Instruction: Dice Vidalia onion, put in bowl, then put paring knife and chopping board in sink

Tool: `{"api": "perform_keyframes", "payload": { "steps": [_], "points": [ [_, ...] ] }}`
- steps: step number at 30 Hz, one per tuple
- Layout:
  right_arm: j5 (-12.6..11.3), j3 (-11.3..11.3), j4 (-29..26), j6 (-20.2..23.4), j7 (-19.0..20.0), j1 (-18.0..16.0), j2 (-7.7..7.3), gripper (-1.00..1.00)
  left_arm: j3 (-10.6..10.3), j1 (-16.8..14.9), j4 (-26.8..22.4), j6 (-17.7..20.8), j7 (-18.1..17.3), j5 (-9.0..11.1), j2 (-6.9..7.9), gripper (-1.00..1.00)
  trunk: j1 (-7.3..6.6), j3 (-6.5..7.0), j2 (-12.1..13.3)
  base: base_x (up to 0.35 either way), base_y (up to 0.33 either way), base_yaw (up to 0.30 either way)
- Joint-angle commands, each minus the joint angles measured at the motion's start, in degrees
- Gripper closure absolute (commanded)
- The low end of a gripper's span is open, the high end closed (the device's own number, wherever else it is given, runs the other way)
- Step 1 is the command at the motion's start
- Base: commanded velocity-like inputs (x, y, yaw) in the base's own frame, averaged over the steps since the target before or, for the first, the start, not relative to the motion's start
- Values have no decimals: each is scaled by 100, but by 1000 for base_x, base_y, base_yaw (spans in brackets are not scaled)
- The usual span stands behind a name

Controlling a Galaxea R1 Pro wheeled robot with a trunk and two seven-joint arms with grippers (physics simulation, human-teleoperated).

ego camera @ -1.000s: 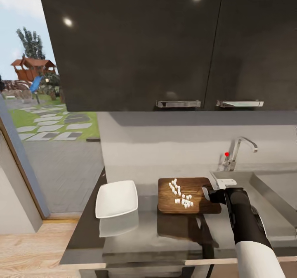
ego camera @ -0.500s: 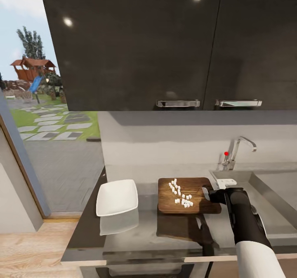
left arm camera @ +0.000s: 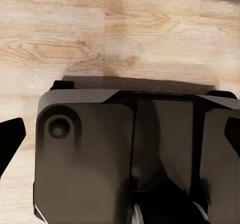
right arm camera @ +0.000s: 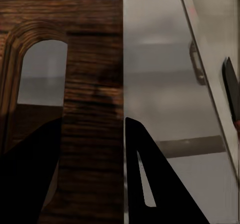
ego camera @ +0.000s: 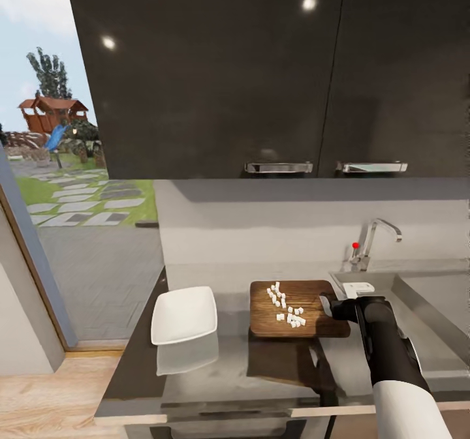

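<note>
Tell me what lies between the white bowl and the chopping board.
Nothing: in the head view, a bare strip of glossy grey countertop separates the bowl from the chopping board, which carries the diced onion.

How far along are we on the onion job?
Dicing looks done: white onion pieces lie on the chopping board. In hand: the right gripper straddles the board's edge, not clearly clamped. Left: the bowl is empty; the board goes to the sink.

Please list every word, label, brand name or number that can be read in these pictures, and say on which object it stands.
There is none to read: the upper cabinets, chopping board, bowl, countertop and tap carry no lettering, and the right gripper none either.
</note>
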Motion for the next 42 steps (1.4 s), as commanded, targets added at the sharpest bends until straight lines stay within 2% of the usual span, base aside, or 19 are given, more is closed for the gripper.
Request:
{"api": "perform_keyframes", "payload": {
  "steps": [1, 14, 42],
  "points": [
    [56, -16, -5, 8, 58, -4, 6, 100, -46, -8, 28, -32, -36, 61, -4, -100, 3, 6, -4, 0, 0, -83],
    [56, -16, -3, 8, 58, -4, 6, 100, -46, -8, 28, -32, -36, 61, 23, -100, 3, 107, -4, 0, 13, -76],
    [56, -16, -5, 8, 58, -4, 6, 100, -46, -8, 28, -32, -36, 61, 14, -100, 3, 110, -4, 0, 282, -1]
  ]
}}
